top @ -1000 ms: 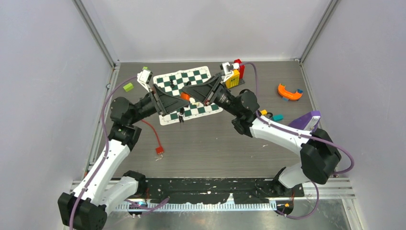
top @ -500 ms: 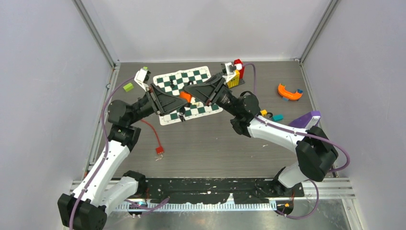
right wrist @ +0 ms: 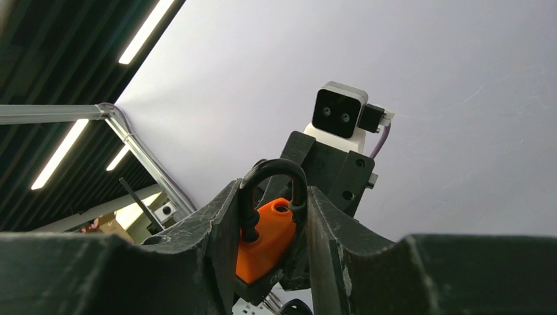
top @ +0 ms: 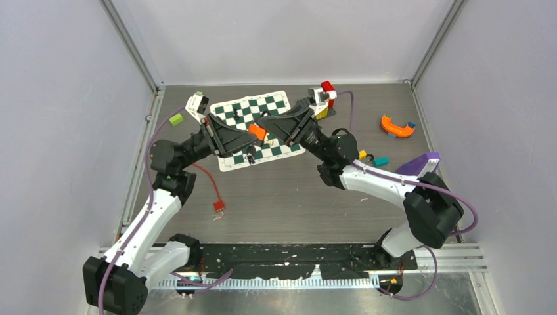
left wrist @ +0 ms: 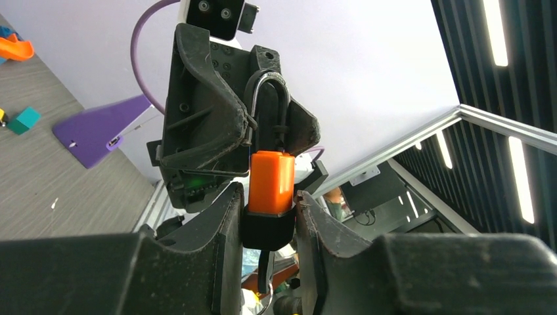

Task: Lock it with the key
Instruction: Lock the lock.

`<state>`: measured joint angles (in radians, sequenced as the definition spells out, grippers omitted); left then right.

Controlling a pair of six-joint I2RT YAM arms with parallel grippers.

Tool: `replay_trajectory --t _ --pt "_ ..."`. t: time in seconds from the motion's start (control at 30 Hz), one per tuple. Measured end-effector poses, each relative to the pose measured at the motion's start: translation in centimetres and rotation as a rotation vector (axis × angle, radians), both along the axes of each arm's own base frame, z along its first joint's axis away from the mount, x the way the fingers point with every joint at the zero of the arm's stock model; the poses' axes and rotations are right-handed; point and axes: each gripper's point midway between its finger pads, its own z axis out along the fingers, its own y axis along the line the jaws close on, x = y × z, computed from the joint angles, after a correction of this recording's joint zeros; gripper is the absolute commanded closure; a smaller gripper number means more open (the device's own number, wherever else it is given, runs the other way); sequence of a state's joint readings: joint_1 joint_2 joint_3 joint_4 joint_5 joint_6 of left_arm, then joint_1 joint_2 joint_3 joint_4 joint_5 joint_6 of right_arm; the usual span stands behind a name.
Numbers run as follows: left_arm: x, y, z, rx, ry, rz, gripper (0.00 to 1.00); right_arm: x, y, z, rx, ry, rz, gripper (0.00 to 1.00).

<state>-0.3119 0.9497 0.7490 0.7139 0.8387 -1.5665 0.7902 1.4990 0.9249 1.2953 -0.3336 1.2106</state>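
Only the top view shows the place: one orange padlock is held up over the chess mat, clear of the surface, between two grippers. The left wrist view shows the left gripper pinching its black lower end. The right wrist view shows the right gripper pinching its shackle. Whether a key sits in it cannot be told.

No words, nos. or signs to read here: not on the orange lock, not on the checker mat.
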Motion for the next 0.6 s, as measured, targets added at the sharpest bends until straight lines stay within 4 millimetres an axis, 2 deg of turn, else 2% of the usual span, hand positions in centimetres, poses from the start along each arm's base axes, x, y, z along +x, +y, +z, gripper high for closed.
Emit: replay_trajectory --t 0.17,0.27,0.37,0.53,0.6 --pt "-0.06 0.06 0.22 -0.013 0.011 -0.004 0.67 -0.19 0.43 -0.34 0.008 -0.008 0.012 0.95" --pt "-0.02 0.07 0.24 -0.015 0.015 -0.004 0.73 -0.26 0.77 -0.69 0.016 -0.005 0.025 0.95" --pt "0.07 0.08 0.3 -0.02 0.018 -0.003 0.75 -0.29 0.77 -0.67 0.031 -0.01 0.028 0.95" --pt "-0.03 0.09 0.45 -0.025 0.018 -0.008 0.72 -0.31 0.56 -0.4 0.051 -0.02 0.023 0.95" --pt "-0.03 0.09 0.43 -0.026 0.019 -0.008 0.67 -0.23 0.46 -0.45 0.056 -0.017 0.017 0.95"
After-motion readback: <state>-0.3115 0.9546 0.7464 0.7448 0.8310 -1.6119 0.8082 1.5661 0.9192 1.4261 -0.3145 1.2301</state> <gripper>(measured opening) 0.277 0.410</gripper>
